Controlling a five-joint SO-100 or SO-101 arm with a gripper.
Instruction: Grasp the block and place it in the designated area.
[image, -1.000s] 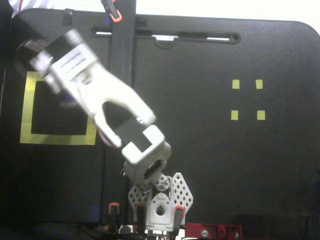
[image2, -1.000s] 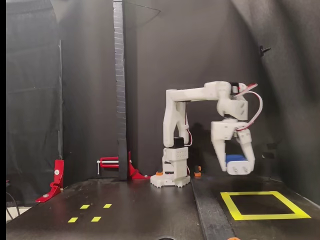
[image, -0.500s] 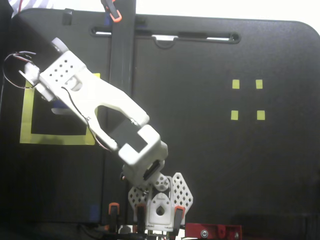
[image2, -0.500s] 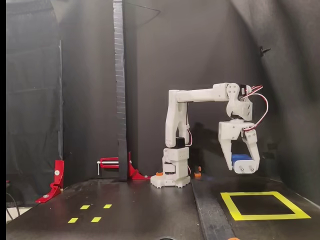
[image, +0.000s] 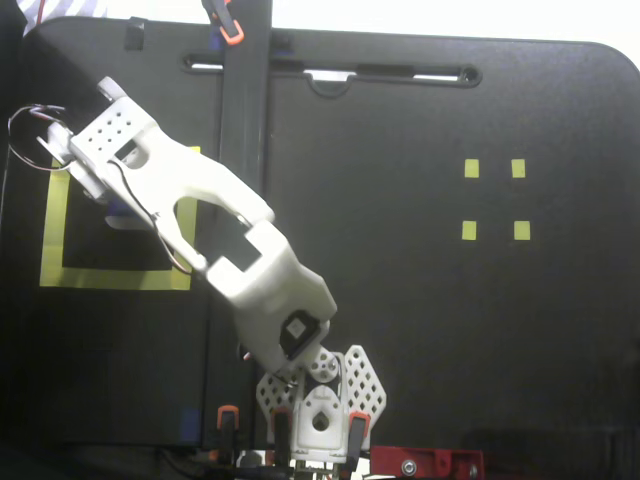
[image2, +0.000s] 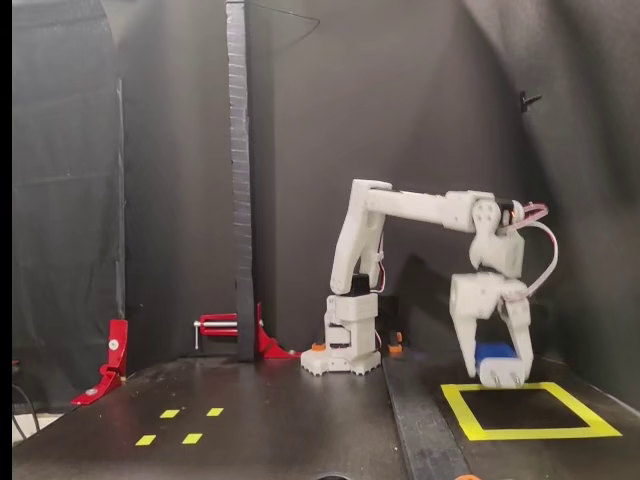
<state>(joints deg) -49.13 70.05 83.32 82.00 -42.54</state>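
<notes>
In a fixed view from the side, my gripper (image2: 489, 371) points straight down and is shut on the dark-blue block (image2: 492, 352). The block hangs just above the middle of the designated area (image2: 525, 433), a square of wide yellow tape on the black table. In a fixed view from above, the white wrist (image: 118, 150) reaches over the upper left part of the designated area (image: 115, 277). It hides the fingers and nearly all of the block there.
Four tiny yellow squares (image: 471, 168) (image2: 170, 413) lie on the other side of the table. A black upright post (image: 245, 100) (image2: 238, 180) stands beside the arm's base (image: 320, 400) (image2: 345, 340). Red clamps (image2: 112, 355) sit at the left.
The arm has stretched farther out and lowered. The held block has come down from well above the table to just over the yellow frame's middle.
</notes>
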